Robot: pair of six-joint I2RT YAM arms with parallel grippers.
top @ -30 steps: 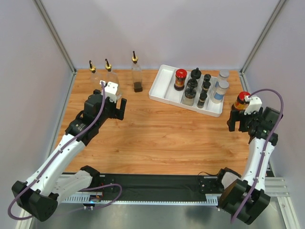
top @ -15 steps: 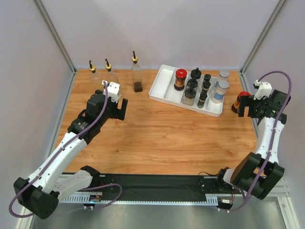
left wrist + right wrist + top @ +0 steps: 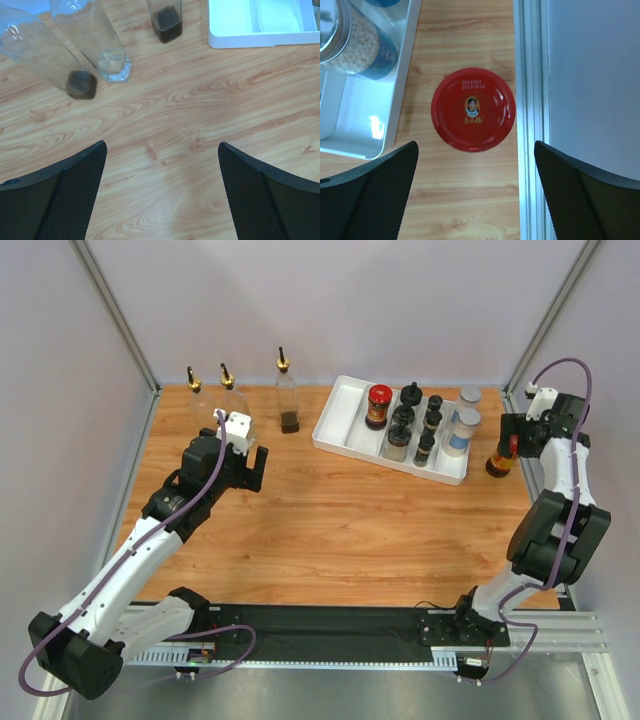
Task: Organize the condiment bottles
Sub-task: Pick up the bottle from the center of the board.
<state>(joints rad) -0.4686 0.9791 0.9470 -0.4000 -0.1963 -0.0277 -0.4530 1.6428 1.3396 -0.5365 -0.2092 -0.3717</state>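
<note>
We can read just one bit of print: the red-lidded jar point(image 3: 473, 110) below the right gripper point(image 3: 475, 148) has a date stamp on its lid starting 2024. Under it are a small portrait & gold characters, too fine to read. This jar stands on the table point(image 3: 350, 525) just right of the white tray point(image 3: 333, 418), outside it, beside the metal rail point(image 3: 530, 75). The right claw's jaws are spread wide and touch nothing.

The left gripper point(image 3: 161, 145) is likewise wide open and empty, over bare wood near the three pourer bottles point(image 3: 112, 60). Their tops are cut off in the wrist view.

In the tray we see a second red jar point(image 3: 379, 405), black-capped jars point(image 3: 401, 430) & silver-lidded shakers point(image 3: 463, 430). Their labels are too small to read from above. One shaker w/ grainy contents is cropped at the right wrist view's corner.
</note>
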